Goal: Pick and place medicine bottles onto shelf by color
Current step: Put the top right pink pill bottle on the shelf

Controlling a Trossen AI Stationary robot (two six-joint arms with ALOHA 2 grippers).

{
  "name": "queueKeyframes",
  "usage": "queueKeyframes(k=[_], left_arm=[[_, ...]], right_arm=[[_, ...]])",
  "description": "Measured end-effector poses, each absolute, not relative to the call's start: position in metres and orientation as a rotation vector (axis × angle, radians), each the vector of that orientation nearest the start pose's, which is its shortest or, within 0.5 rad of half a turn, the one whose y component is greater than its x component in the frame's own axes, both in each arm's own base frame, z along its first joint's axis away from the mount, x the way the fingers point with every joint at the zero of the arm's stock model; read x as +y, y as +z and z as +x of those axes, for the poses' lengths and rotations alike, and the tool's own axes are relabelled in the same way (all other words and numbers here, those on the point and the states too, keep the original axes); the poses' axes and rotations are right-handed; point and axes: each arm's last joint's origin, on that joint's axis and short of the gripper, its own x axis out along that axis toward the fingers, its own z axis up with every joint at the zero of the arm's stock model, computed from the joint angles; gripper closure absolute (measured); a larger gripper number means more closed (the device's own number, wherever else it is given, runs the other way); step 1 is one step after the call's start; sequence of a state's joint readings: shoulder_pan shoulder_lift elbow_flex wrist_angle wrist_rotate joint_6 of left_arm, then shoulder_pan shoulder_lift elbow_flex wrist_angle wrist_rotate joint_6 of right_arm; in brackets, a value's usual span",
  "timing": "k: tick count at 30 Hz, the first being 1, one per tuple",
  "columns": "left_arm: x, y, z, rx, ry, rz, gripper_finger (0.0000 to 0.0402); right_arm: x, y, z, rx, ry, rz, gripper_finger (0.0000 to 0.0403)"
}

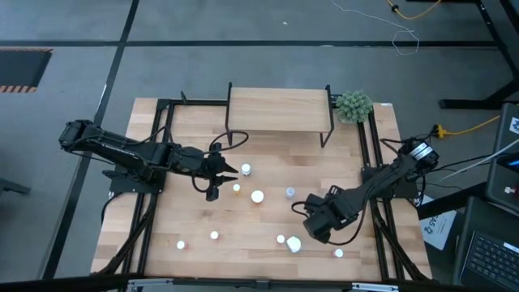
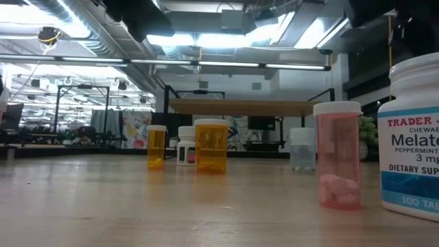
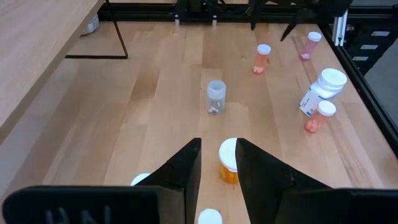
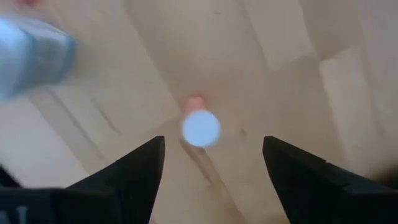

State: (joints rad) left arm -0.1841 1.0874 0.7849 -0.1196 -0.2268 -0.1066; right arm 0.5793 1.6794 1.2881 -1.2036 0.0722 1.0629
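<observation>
Jaws spread wide and empty, the right gripper (image 4: 211, 155) hangs directly over a pink bottle (image 4: 200, 126) at the table's five o'clock, seemingly lined up for a grasp. The left gripper (image 1: 217, 173), jaws slightly parted and empty, waits just left of the table's centre above orange bottles (image 3: 229, 160). The shelf (image 1: 278, 109), at twelve o'clock, holds nothing.

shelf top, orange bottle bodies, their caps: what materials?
Low rectangular shelf: light wood board with visible grain, matte, on thin black legs, probably metal. Small orange bottle: translucent amber plastic, glossy; light passes through it. Its white cap: opaque plastic, likely. Left gripper and right gripper are open.
</observation>
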Motion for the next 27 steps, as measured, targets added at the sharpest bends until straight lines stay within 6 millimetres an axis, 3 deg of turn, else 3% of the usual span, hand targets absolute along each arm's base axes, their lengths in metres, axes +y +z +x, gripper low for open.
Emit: queueKeyframes(k=[6, 13, 20, 24, 27], left_arm=[[-0.037, 0.282, 0.234, 0.411, 0.062, -0.010, 0.0306], [-0.037, 0.282, 0.234, 0.411, 0.062, -0.010, 0.0306], [-0.037, 0.282, 0.234, 0.410, 0.062, -0.010, 0.0306], [-0.037, 0.282, 0.234, 0.411, 0.062, -0.007, 0.0306], [-0.037, 0.282, 0.234, 0.410, 0.062, -0.007, 0.0306]], right_arm=[[0.150, 0.239, 0.240, 1.548, -0.474, 0.283, 0.0128], [0.158, 0.241, 0.236, 1.539, -0.369, 0.209, 0.0128], [0.169, 0.256, 0.207, 1.496, -0.331, 0.030, 0.0128], [0.171, 0.268, 0.190, 1.346, -0.396, 0.034, 0.0128], [0.169, 0.264, 0.178, 1.289, -0.418, 0.087, 0.0128]])
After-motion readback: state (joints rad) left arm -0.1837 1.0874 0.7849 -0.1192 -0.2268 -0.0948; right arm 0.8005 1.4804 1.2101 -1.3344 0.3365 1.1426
